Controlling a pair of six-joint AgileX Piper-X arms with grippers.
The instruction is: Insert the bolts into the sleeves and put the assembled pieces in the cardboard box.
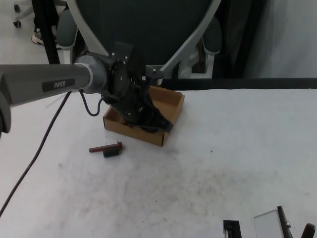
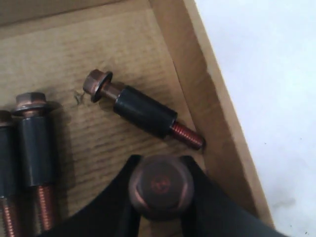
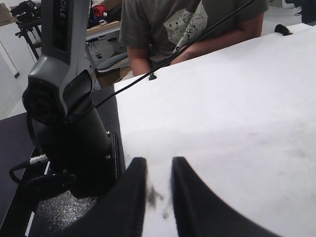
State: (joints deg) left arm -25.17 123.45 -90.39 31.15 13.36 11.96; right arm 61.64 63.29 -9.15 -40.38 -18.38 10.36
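As the left gripper [image 2: 160,190] pinches a bolt [image 2: 159,178] over the cardboard box [image 2: 212,108], boxing looks underway.
Next call, I'd say: drop it clear of the centre-frame assembled piece [image 2: 145,111].

A lab: white bench [image 1: 233,148] (office chair [image 1: 148,29] behind).

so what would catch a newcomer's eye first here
The left arm's jaws, down in the cardboard box, are clamped on a bolt seen head-on. Beside it, assembled pieces lie on the box floor. A loose bolt and a sleeve sit on the bench just outside the box.
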